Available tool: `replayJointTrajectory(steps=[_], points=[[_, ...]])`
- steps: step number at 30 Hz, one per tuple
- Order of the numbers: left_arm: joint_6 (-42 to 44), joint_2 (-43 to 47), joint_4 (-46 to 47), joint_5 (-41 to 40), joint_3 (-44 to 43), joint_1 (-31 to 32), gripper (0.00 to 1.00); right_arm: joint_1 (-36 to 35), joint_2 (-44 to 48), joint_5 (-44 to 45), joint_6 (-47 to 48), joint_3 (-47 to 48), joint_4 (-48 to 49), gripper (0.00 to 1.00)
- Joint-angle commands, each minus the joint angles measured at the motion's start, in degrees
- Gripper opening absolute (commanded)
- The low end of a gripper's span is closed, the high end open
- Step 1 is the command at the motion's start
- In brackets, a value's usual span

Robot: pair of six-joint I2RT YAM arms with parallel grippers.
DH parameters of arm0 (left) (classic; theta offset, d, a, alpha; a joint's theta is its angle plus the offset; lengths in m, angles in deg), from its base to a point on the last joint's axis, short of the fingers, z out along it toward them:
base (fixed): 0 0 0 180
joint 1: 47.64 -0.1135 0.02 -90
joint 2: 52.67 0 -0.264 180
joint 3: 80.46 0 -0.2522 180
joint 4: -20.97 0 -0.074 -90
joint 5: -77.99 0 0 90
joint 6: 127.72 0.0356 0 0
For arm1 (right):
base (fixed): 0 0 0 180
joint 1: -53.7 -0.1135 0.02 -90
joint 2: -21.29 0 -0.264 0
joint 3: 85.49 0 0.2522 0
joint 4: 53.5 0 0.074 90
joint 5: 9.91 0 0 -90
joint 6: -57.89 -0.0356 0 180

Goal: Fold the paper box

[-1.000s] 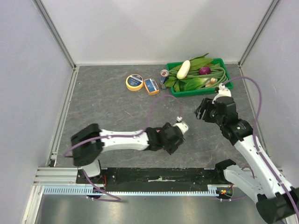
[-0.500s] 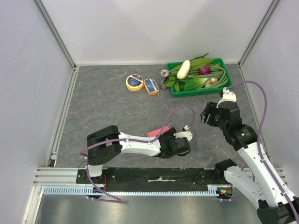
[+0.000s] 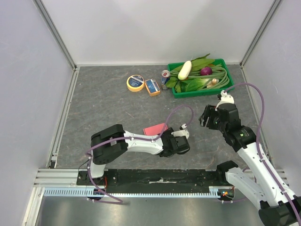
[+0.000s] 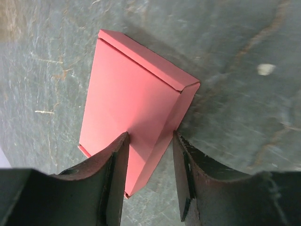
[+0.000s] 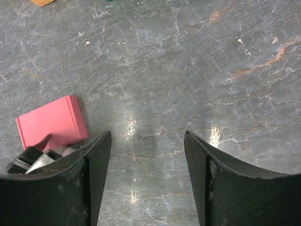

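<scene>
Left hand (image 4: 150,141) narrowed, seemingly pinching paper box (image 4: 127,103) near front edge of tabletop (image 5: 197,70), right hand (image 5: 146,136) still wide, empty

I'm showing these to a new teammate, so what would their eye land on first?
The pink-red paper box stands out most. It lies on the dark table near the front centre, with the left pincer straddling one edge of it. Next comes the green tray, heaped with vegetables, in the far right corner.
</scene>
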Motion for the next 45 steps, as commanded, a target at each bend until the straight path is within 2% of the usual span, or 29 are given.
replayJointTrajectory(steps=[1,6,10,16,25,34,40,45], points=[[-6.2,-0.4,-3.2,-2.5,-0.9,-3.7,0.48,0.2,0.1,-1.2,-0.3,-0.8,2.7,0.71],[-11.7,1.0,-6.6,-2.5,0.2,-10.3,0.48,0.2,-0.8,-2.1,-0.1,-1.8,3.7,0.71],[-13.3,2.5,-7.0,-2.0,2.6,-15.8,0.48,0.2,-1.2,-2.7,0.0,-2.1,4.3,0.71],[-14.7,3.4,-9.2,0.3,1.2,-23.9,0.49,0.1,-2.1,-3.4,0.9,-2.3,5.3,0.71],[-11.1,3.4,-9.7,2.0,0.0,-37.5,0.51,0.2,-4.5,-4.9,2.5,-3.4,9.3,0.71],[-7.8,4.9,-6.9,2.3,1.1,-51.6,0.51,0.2,-7.5,-10.8,3.8,-1.6,10.9,0.71],[-6.0,3.3,-5.4,-0.1,0.1,-58.3,0.49,0.2,-8.2,-16.4,4.0,-1.0,9.2,0.71],[-0.7,2.5,-2.1,-2.4,0.4,-62.4,0.47,0.2,-9.9,-17.3,5.2,1.3,6.6,0.71]])
